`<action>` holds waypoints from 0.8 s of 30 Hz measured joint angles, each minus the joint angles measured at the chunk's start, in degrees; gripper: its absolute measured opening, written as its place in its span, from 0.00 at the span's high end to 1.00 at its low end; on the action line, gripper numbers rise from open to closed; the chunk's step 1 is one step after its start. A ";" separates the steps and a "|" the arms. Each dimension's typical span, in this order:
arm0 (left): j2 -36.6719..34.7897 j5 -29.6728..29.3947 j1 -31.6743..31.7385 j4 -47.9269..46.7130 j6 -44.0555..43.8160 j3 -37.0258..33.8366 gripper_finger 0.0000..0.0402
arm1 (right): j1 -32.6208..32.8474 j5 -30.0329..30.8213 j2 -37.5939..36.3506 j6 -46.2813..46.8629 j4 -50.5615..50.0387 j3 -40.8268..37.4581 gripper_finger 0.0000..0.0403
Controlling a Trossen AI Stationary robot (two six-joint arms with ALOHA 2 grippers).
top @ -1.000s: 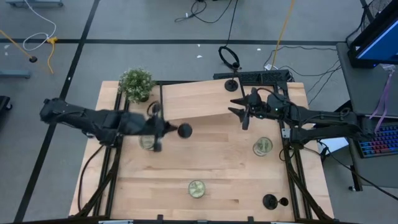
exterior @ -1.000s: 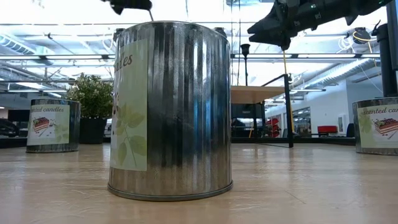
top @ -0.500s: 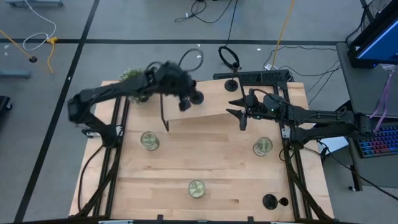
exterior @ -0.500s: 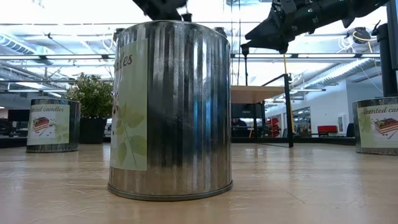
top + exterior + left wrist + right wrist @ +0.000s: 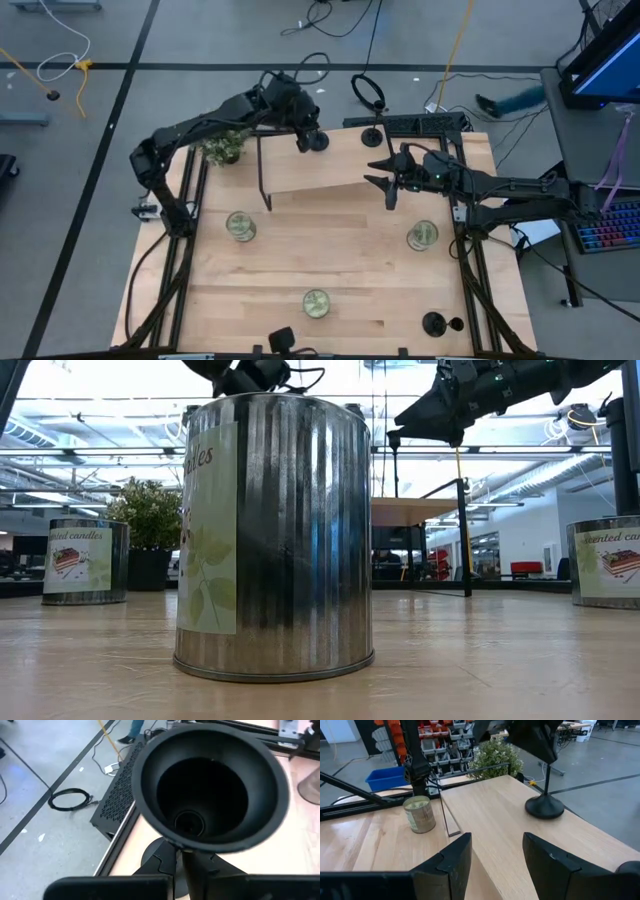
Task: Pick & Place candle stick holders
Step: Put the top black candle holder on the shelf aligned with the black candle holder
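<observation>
My left gripper (image 5: 303,133) is shut on a matte-black candle stick holder (image 5: 318,142) over the raised wooden board (image 5: 330,165) at the table's far side. The holder's cup (image 5: 210,795) fills the left wrist view. A second holder (image 5: 372,135) stands on its disc base at the board's far edge and also shows in the low view (image 5: 394,460). A third holder (image 5: 432,323) sits at the near right corner. My right gripper (image 5: 385,185) is open and empty above the board's near edge; its fingers also show in the right wrist view (image 5: 495,865). My left gripper pinches the holder's thin stem (image 5: 192,870) just below the cup, between its two fingers. It comes from the table's left and from above. The holder is upright, with stem (image 5: 547,780) and disc base (image 5: 545,807) below the gripper. Whether the base rests on the board, I cannot tell.
Three metal candle tins stand on the table: left (image 5: 240,225), near middle (image 5: 316,303) and right (image 5: 422,236). A potted plant (image 5: 222,148) stands at the far left corner. A person's leg (image 5: 510,100) shows on the floor beyond the far right.
My left gripper has swung from above the left tin toward the table's far edge and a little right, carrying the holder, and now holds it upright over the raised board. My right arm has kept still.
</observation>
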 joint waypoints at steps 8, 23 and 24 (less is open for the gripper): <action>-0.11 0.09 0.60 -3.06 0.68 0.08 0.97 | -0.01 0.00 0.00 0.00 -0.05 0.00 0.58; -0.09 0.05 0.01 -2.60 0.15 0.02 0.89 | 0.09 -1.18 0.00 -3.39 -0.61 0.00 0.57; -0.09 0.07 0.01 -2.61 -0.16 0.02 0.89 | 0.24 -2.57 0.00 -4.41 -1.00 0.00 0.57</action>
